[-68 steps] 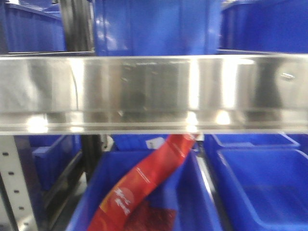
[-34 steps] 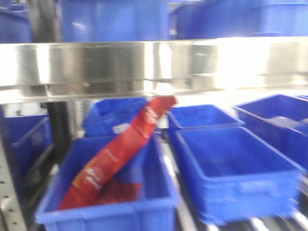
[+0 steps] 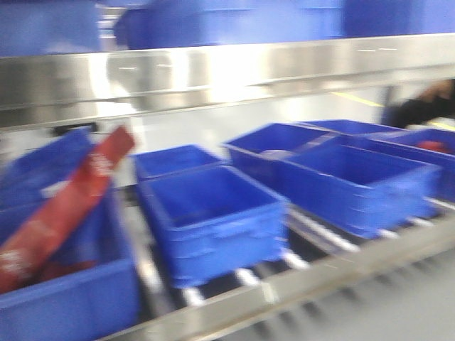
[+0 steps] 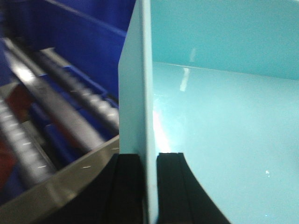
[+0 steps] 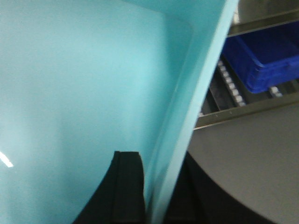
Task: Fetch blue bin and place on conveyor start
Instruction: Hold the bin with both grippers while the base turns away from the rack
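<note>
- Nearest, our left gripper (image 4: 148,161) is clamped on one thin side wall of the blue bin (image 4: 224,121), with a dark finger on each face.
- Our right gripper (image 5: 158,163) pinches the opposite wall the same way, so the bin appears to be carried in the air between our arms.
- The walls are smooth and thin. If our arms spread or tilt unevenly, we judge the plastic could flex and slip out.
- Beyond, the roller shelf (image 3: 320,273) holding royal-blue crates (image 3: 213,220) lies close, and a bin corner could clip its edge.
- The conveyor start is not in view.
</note>
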